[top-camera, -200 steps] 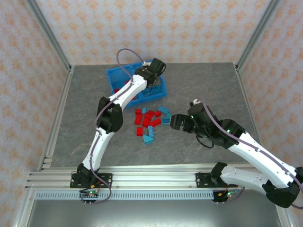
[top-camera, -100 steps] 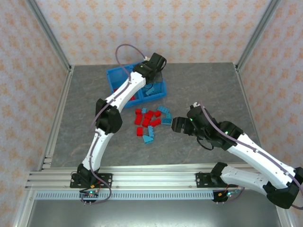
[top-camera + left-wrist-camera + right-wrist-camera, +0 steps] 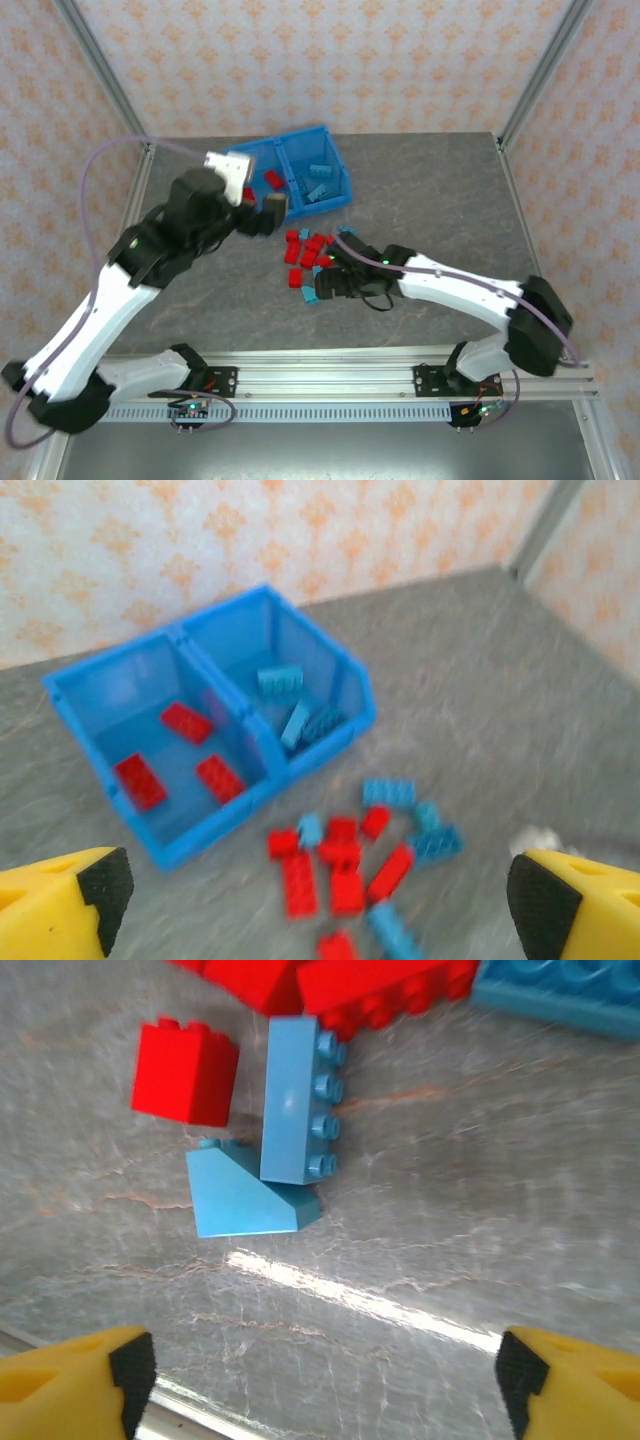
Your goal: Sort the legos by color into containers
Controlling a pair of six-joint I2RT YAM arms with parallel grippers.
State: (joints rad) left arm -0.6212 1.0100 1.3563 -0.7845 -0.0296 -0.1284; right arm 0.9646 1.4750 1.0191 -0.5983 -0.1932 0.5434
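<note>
Right tool (image 3: 320,1385) spread wide, empty, low over table (image 3: 450,1260). Light blue brick (image 3: 297,1100) lies just ahead, long axis pointing away from tool, narrow sides toward fingers. Left tool (image 3: 320,890) wide open, empty, nearer bin (image 3: 360,695); loose legos (image 3: 312,252) piled between tools.

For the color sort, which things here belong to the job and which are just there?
Job: blue bin; red bricks in one compartment; light blue bricks in the other; loose bricks piled beside it.
Just there: grey table; patterned walls; metal frame rails.
</note>
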